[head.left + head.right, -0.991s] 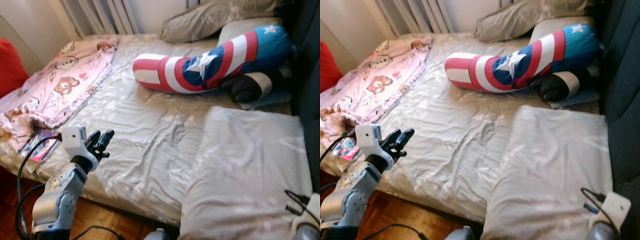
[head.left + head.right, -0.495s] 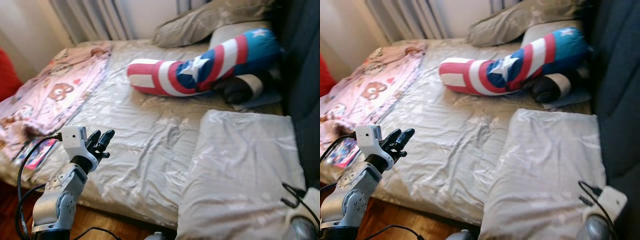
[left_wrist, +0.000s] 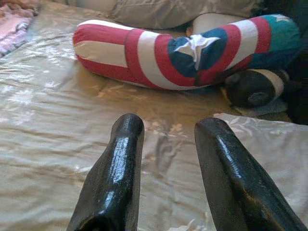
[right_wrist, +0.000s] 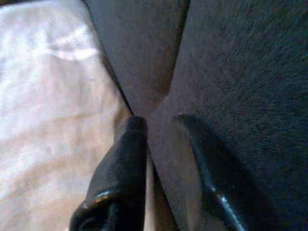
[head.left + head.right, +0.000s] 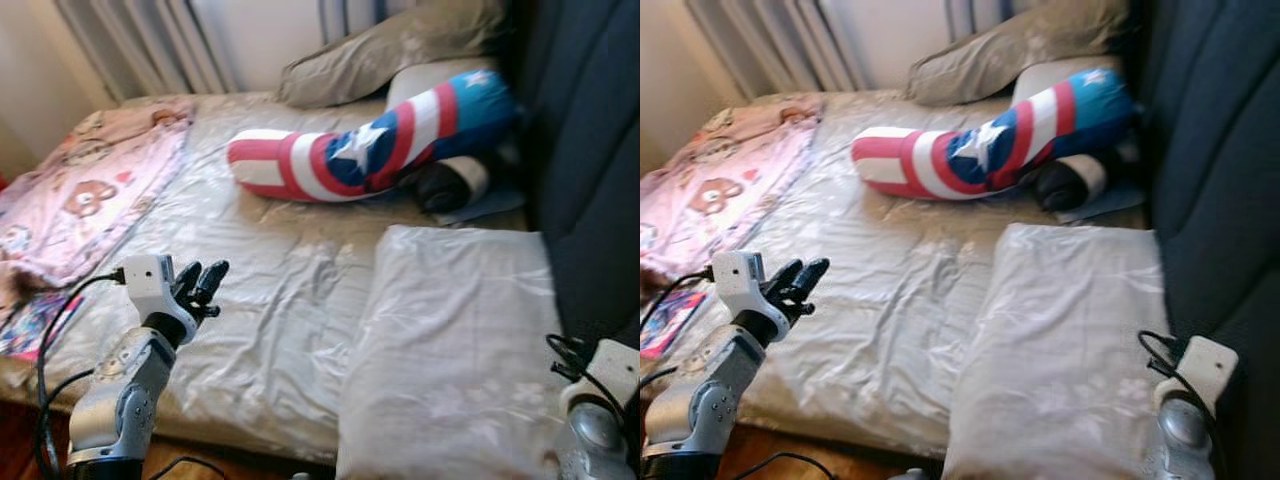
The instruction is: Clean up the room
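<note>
Bed [image 5: 280, 290], approach step: left end effector [image 5: 203, 283] parted and empty over the sheet, right end effector [image 4: 161, 139] parted, empty, by the dark headboard [image 5: 590, 170]; bolster [image 5: 370, 145] lies near the pillows (likely next: reach for it).

Daylight fell warm and bright across the satin bedsheet [image 5: 290, 300], leaving pale glare on its creases, while the dark headboard sat in deep shade. Both head views were softly blurred. Beyond the right gripper's fingers [image 4: 120, 173] the picture was dim and grainy; the left gripper's fingers [image 3: 115, 178] carried glossy highlights.
</note>
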Controlling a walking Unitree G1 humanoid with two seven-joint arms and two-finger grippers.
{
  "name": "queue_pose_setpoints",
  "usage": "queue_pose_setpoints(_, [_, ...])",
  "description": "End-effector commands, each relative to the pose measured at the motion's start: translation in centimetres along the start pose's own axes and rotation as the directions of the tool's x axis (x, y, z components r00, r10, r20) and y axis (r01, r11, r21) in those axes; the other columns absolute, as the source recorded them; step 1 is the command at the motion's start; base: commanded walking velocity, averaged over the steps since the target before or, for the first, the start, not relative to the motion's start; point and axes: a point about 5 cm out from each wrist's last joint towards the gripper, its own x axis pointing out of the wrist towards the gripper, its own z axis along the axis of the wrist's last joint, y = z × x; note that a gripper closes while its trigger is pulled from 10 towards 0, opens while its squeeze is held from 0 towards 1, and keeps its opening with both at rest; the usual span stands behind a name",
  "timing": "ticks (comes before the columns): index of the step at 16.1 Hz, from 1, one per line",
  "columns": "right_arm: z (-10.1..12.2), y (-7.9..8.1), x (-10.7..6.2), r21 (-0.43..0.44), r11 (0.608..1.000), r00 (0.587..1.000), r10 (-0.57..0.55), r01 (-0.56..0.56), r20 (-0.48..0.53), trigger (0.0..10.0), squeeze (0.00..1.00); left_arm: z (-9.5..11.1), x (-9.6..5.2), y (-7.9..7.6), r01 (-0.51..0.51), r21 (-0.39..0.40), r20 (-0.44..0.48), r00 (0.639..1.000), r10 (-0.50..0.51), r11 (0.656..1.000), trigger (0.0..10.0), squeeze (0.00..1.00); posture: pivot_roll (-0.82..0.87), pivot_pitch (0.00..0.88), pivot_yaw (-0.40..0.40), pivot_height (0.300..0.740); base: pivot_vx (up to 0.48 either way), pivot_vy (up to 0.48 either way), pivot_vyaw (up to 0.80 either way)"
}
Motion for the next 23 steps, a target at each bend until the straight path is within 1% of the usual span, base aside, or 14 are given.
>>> queue_pose_setpoints(1, [-0.1,1.0,-0.5,-0.015,0.999,0.998,0.051,-0.051,0.024,10.0,0.6,0.0,0.1,0.4,-0.018,0.016,0.001,1.0,0.018,1.0,10.0,0.0,0.09,0.095,0.111,0.74,0.0,0.0,0.0])
queue_pose_setpoints(2, [0.3,2.6,-0.9,-0.005,0.989,0.986,0.149,-0.149,0.069,10.0,0.0,-0.1,0.3,0.2,-0.017,0.01,0.003,1.0,0.017,1.0,10.0,0.0,0.08,0.087,0.106,0.74,0.0,0.0,0.0])
queue_pose_setpoints(3, [0.6,5.0,-1.7,-0.024,0.954,0.948,0.299,-0.298,0.11,10.0,0.0,-0.6,0.6,0.3,-0.024,0.001,0.001,1.0,0.024,1.0,10.0,0.0,0.07,0.071,0.096,0.74,0.0,0.0,0.0])
queue_pose_setpoints(4, [0.7,6.1,-2.2,-0.046,0.932,0.924,0.364,-0.361,0.12,10.0,0.0,-0.8,0.7,0.4,-0.029,0.0,0.0,1.0,0.029,1.0,10.0,0.0,0.07,0.068,0.094,0.74,0.0,0.0,0.0])
queue_pose_setpoints(5, [0.9,8.0,-3.2,-0.085,0.881,0.871,0.473,-0.465,0.137,10.0,0.0,-1.3,0.8,0.5,-0.036,0.015,-0.004,0.999,0.036,0.999,10.0,0.0,0.06,0.06,0.088,0.74,0.0,0.0,0.0])
queue_pose_setpoints(7, [1.2,9.9,-4.4,-0.104,0.822,0.808,0.569,-0.56,0.153,10.0,0.0,-3.0,1.1,0.8,-0.081,0.036,-0.02,0.996,0.082,0.996,10.0,0.0,0.04,0.027,0.058,0.74,0.0,0.0,0.0])
queue_pose_setpoints(9, [2.0,9.7,-3.6,-0.071,0.827,0.811,0.561,-0.558,0.168,10.0,0.0,-6.5,0.5,1.2,-0.113,0.08,-0.103,0.987,0.121,0.99,10.0,0.0,0.01,0.0,0.042,0.74,0.0,0.0,0.0])
queue_pose_setpoints(11, [2.2,9.8,-3.4,-0.076,0.823,0.807,0.567,-0.563,0.161,10.0,0.0,-7.7,0.3,1.2,-0.105,0.107,-0.138,0.983,0.119,0.989,10.0,0.0,0.01,0.0,0.037,0.74,0.0,0.0,0.0])
queue_pose_setpoints(13, [0.8,9.9,-2.7,-0.072,0.838,0.835,0.545,-0.54,0.076,10.0,0.0,-11.0,-0.1,1.9,-0.147,0.134,-0.256,0.95,0.178,0.98,10.0,0.0,0.02,0.0,0.021,0.74,0.0,0.0,0.0])
queue_pose_setpoints(14, [0.3,9.9,-2.6,-0.081,0.843,0.843,0.536,-0.531,0.051,10.0,0.0,-11.6,-0.2,1.9,-0.14,0.159,-0.28,0.943,0.18,0.977,10.0,0.0,0.02,0.0,0.021,0.74,0.0,0.0,0.0])
queue_pose_setpoints(15, [-1.2,10.1,-2.9,-0.072,0.844,0.847,0.531,-0.531,-0.018,10.0,0.0,-12.8,-0.5,2.1,-0.174,0.101,-0.315,0.928,0.198,0.979,10.0,0.0,0.01,0.0,0.016,0.74,0.0,0.0,0.0])
queue_pose_setpoints(18, [-4.4,9.5,-3.5,-0.064,0.851,0.846,0.507,-0.522,-0.164,10.0,0.0,-15.0,-1.4,2.0,-0.152,0.138,-0.416,0.888,0.196,0.979,10.0,0.0,0.02,0.0,0.011,0.74,0.0,0.0,0.0])
queue_pose_setpoints(20, [-8.2,8.0,-4.9,-0.083,0.86,0.826,0.451,-0.504,-0.339,10.0,0.0,-17.2,-2.8,2.1,-0.166,0.172,-0.528,0.816,0.233,0.971,10.0,0.0,0.01,0.0,0.009,0.74,0.0,0.0,0.0])
queue_pose_setpoints(23, [-9.9,7.2,-5.6,-0.07,0.875,0.811,0.412,-0.48,-0.416,10.0,0.0,-18.6,-4.5,2.7,-0.194,0.197,-0.607,0.745,0.275,0.961,10.0,0.0,-0.01,0.0,0.019,0.74,0.0,0.0,0.0])
